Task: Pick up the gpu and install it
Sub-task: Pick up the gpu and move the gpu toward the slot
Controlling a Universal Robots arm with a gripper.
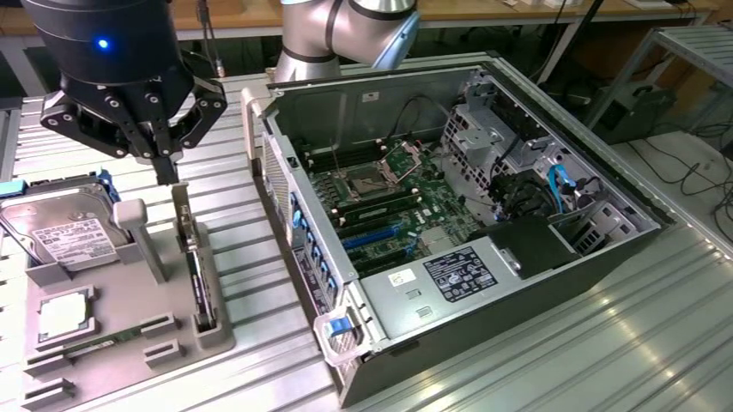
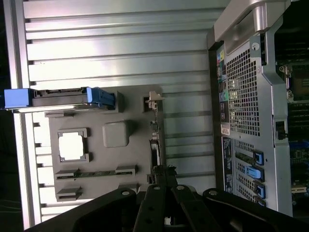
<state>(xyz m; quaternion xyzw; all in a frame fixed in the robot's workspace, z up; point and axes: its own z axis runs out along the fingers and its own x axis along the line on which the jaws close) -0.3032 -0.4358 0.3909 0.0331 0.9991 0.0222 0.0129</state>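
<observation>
Black and thin, the gpu [image 1: 195,266] stands on edge in a slot of the grey tray [image 1: 115,300], on the tray's side nearest the open computer case [image 1: 275,184]. My gripper [image 1: 170,176] is at its upper end, fingers pressed together; they do not pinch its edge. I judge this the pick-up step. Lifting calls for a straight pull out of the tray's slot.

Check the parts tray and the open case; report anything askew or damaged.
Nothing stands out. The gpu stands on edge in its slot of the grey tray, the hard drive sits in its cradle, and the computer case lies open, undamaged.
</observation>
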